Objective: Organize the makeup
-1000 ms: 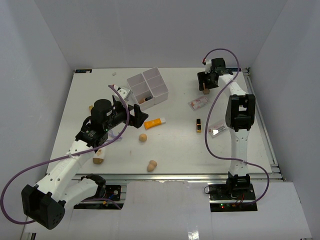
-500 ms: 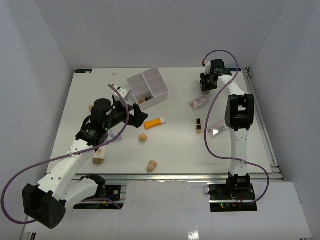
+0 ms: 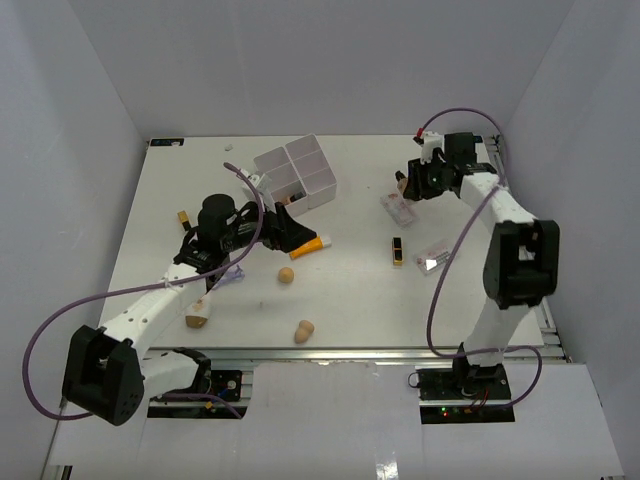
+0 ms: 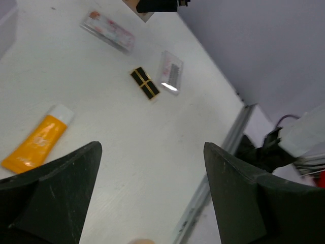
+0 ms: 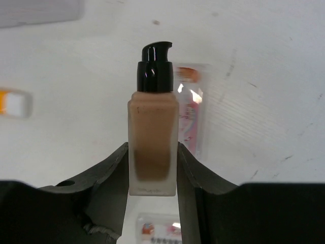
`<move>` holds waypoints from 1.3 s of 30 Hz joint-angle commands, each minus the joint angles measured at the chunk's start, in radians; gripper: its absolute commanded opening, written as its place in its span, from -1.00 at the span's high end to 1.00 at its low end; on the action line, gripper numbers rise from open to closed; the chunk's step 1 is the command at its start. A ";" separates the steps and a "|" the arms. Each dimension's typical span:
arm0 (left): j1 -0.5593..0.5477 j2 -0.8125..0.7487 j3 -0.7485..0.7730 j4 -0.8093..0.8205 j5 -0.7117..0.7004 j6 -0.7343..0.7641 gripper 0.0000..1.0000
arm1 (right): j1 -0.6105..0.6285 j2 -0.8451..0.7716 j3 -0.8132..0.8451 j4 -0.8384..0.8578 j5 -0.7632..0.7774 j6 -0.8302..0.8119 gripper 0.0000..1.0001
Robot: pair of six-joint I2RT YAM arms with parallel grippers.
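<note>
- One risk: our right gripper clamped the foundation bottle low, at two o'clock on the table; we judged it could pivot loose.
- Another: our left gripper gaped empty near the orange tube; a skewed close might roll it.

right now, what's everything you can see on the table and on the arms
box: one, white, six compartments, far centre-left
tube: one, orange with white cap, in front of the box
sponges: two, beige, near centre
lipstick: one, black and gold, right of centre
packets: two, clear pinkish, right side
foundation bottle: one, skin-tone with black pump, in the right gripper
lying bottle: one, tan, near left
left gripper: open, over the tube area
right gripper: shut on the foundation bottle
</note>
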 commanded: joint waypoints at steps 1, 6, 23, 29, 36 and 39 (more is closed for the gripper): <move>-0.011 0.082 -0.004 0.239 0.106 -0.332 -0.81 | 0.001 -0.352 -0.214 0.137 -0.338 -0.017 0.71; -0.109 0.181 0.073 0.302 -0.011 -0.430 -0.80 | 0.002 -0.636 -0.449 0.152 -0.490 -0.004 0.73; -0.427 0.487 0.376 0.282 -0.355 -0.498 -0.76 | 0.009 -1.008 -0.727 0.277 -0.494 0.087 0.72; -0.450 0.515 0.409 0.253 -0.378 -0.482 -0.61 | 0.009 -1.032 -0.739 0.288 -0.488 0.090 0.71; -0.452 0.523 0.420 0.233 -0.398 -0.460 -0.36 | 0.009 -1.040 -0.751 0.295 -0.498 0.091 0.68; -0.452 0.531 0.431 0.230 -0.388 -0.452 -0.13 | 0.009 -1.040 -0.757 0.297 -0.499 0.091 0.65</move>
